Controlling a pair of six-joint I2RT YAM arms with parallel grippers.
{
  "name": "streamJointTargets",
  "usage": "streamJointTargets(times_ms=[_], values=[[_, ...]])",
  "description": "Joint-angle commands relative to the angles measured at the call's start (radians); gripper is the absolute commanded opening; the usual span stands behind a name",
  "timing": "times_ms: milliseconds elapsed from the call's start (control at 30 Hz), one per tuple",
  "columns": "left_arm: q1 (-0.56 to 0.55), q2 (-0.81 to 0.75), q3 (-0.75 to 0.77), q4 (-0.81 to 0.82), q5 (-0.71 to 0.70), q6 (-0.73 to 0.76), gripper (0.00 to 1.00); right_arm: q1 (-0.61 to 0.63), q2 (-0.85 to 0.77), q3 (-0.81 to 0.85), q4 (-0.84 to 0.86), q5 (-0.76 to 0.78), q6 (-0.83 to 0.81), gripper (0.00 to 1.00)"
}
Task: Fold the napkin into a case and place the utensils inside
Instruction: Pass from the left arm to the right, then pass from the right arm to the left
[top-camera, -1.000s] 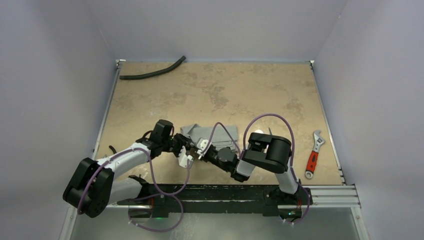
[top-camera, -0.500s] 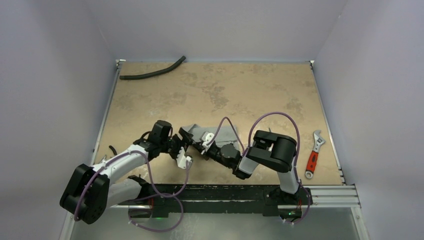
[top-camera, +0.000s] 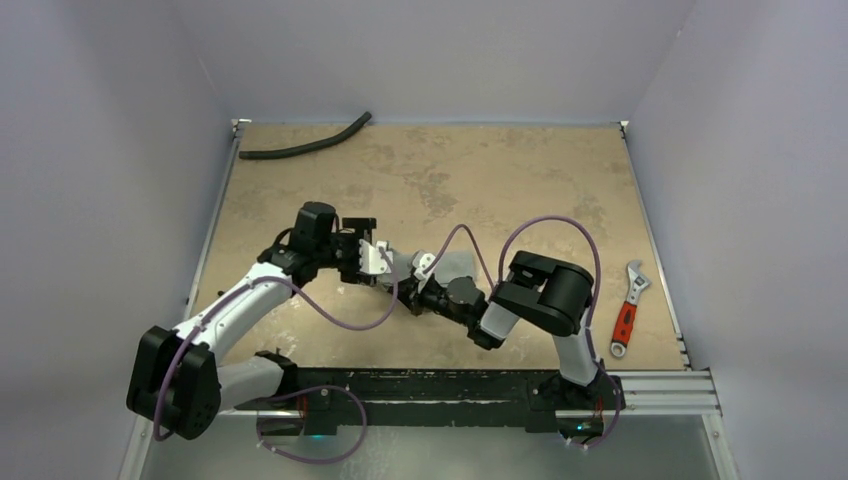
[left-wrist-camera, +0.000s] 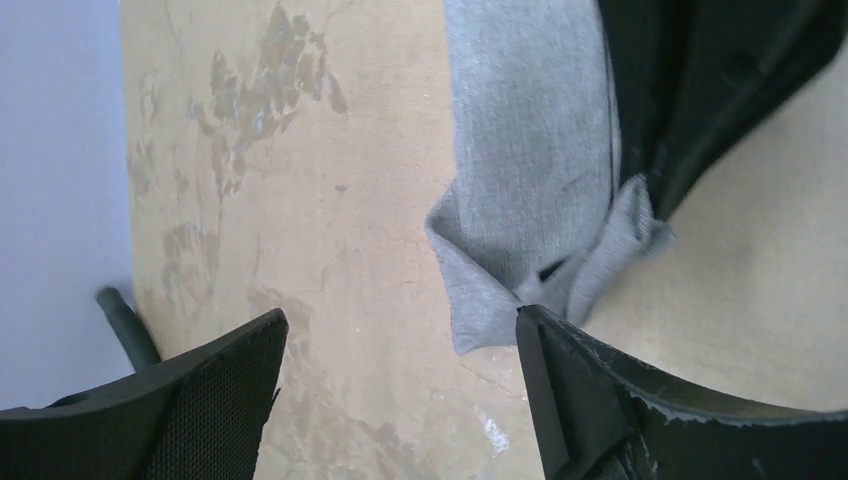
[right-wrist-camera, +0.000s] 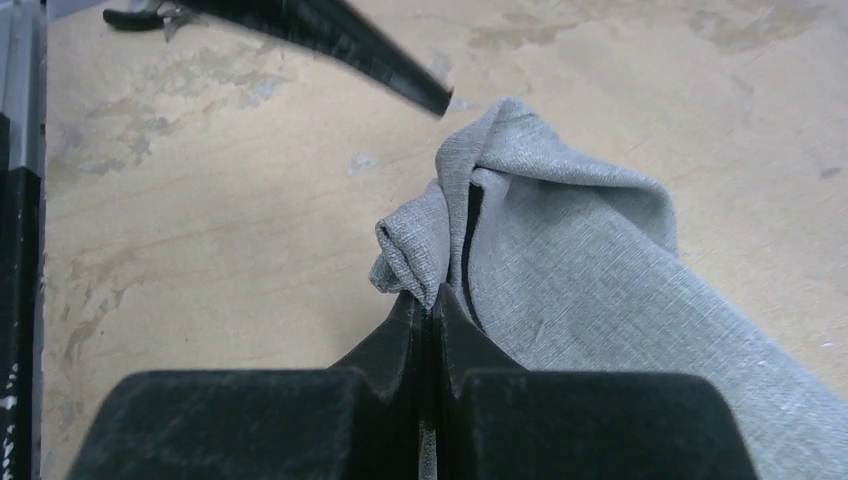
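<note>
The grey napkin (right-wrist-camera: 590, 260) lies bunched on the table, partly under the right arm in the top view, where a strip of the napkin (top-camera: 452, 266) shows. My right gripper (right-wrist-camera: 432, 292) is shut on a gathered corner of it, with cloth pinched between the jaws. It sits at mid-table in the top view as the right gripper (top-camera: 410, 288). My left gripper (left-wrist-camera: 400, 320) stands open just left of the cloth's loose corner and holds nothing. From above, the left gripper (top-camera: 378, 262) hovers beside the right one. The napkin (left-wrist-camera: 530, 170) fills its upper right. The utensils are hidden.
A black curved hose (top-camera: 305, 142) lies at the far left corner. A red-handled wrench (top-camera: 627, 312) rests near the right edge. A metal rail (top-camera: 660, 385) runs along the near edge. Walls close in on three sides.
My left gripper opened, let go of the napkin and drew back toward the far side. The right gripper, still shut on the cloth, barely moved.
</note>
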Motion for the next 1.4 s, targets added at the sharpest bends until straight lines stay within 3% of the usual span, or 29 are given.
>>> streamJointTargets(times_ms=[0, 133, 233, 267, 433, 567, 700, 733, 833, 900, 1000, 1267, 1300, 1367], values=[[0.017, 0.028, 0.049, 0.045, -0.016, -0.338, 0.88, -0.003, 0.035, 0.023, 0.258, -0.076, 0.030, 0.00], [0.018, 0.095, 0.054, 0.152, -0.057, -0.513, 0.96, -0.004, 0.069, 0.037, 0.209, -0.101, 0.041, 0.00], [0.016, 0.127, 0.041, 0.166, -0.037, -0.544, 0.99, -0.004, 0.089, 0.039, 0.202, -0.100, 0.057, 0.00], [0.014, 0.133, 0.028, 0.162, -0.031, -0.535, 0.97, -0.003, 0.092, 0.041, 0.199, -0.101, 0.060, 0.00], [0.005, 0.162, -0.021, 0.199, -0.040, -0.504, 0.72, -0.004, 0.097, 0.065, 0.166, -0.112, 0.076, 0.00], [-0.048, 0.177, -0.016, 0.185, -0.036, -0.514, 0.72, -0.003, 0.100, 0.076, 0.159, -0.115, 0.084, 0.00], [-0.081, 0.195, -0.063, 0.276, -0.131, -0.527, 0.74, -0.004, 0.107, 0.074, 0.165, -0.125, 0.096, 0.00], [-0.082, 0.199, -0.069, 0.308, -0.155, -0.535, 0.72, -0.003, 0.108, 0.074, 0.166, -0.128, 0.099, 0.00], [-0.081, 0.206, -0.077, 0.372, -0.237, -0.578, 0.46, -0.004, 0.116, 0.071, 0.172, -0.138, 0.105, 0.00], [-0.081, 0.210, -0.082, 0.403, -0.271, -0.598, 0.36, -0.005, 0.123, 0.066, 0.178, -0.141, 0.110, 0.00], [-0.081, 0.219, -0.087, 0.395, -0.241, -0.608, 0.38, -0.004, 0.135, 0.067, 0.187, -0.150, 0.124, 0.00], [-0.086, 0.225, -0.073, 0.312, -0.188, -0.622, 0.62, -0.015, 0.142, 0.067, 0.207, -0.144, 0.163, 0.00], [-0.085, 0.224, -0.079, 0.317, -0.201, -0.623, 0.62, -0.015, 0.146, 0.065, 0.222, -0.145, 0.174, 0.00], [-0.085, 0.225, -0.096, 0.360, -0.248, -0.631, 0.51, -0.017, 0.154, 0.068, 0.238, -0.154, 0.189, 0.00]])
